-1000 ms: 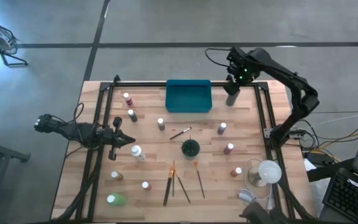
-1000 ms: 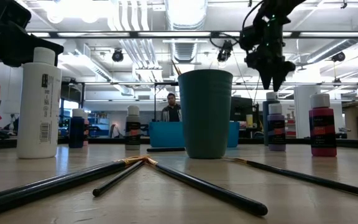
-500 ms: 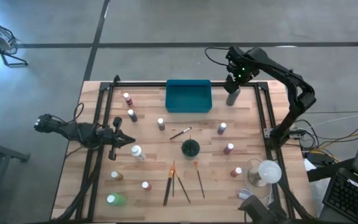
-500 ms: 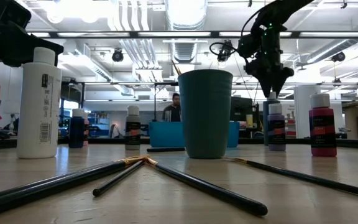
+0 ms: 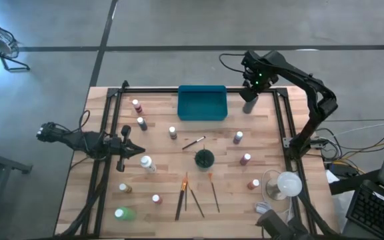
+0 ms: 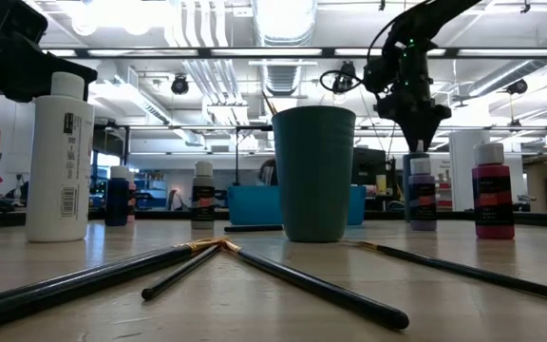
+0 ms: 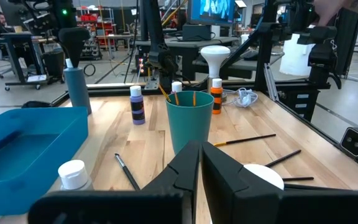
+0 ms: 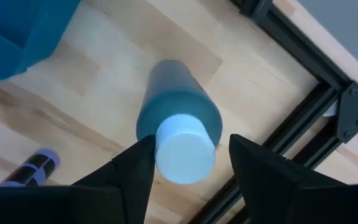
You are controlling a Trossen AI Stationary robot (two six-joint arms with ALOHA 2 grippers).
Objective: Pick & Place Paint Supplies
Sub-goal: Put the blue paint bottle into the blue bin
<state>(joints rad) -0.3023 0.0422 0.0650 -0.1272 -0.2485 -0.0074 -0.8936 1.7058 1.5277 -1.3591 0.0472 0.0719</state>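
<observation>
Grey, tall white-capped plastic bottle (image 8: 178, 134) stands upright at upper right of the high view, directly beneath the spread, empty right claw (image 8: 188, 163), fingers flanking its cap.

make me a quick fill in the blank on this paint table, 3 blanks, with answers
1. The right gripper hangs open over the cap of the tall ____ bottle.
2. That bottle stands beside the teal ____.
3. The left gripper waits with its fingers ____, facing the dark green cup.

Missing words: grey; tray; shut
</observation>
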